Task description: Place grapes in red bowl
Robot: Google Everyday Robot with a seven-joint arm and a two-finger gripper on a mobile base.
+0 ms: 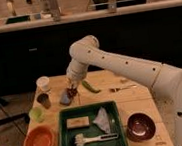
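My gripper [73, 89] hangs from the white arm over the table's left-middle part, shut on the grapes [73, 93], a small dark cluster at its tip. It is just above a grey-blue object [65, 98] and left of the long green pepper [90, 86]. The red bowl [39, 142], bright orange-red and with nothing inside, sits at the table's front left corner, well below and left of the gripper.
A green tray [121, 143] holds a brush, a crumpled cloth and a small block. A dark maroon bowl [140, 126] sits front right. A white cup [43, 84], a dark cup [43, 100] and a green cup [36, 114] line the left edge. A fork [122, 88] lies right of the pepper.
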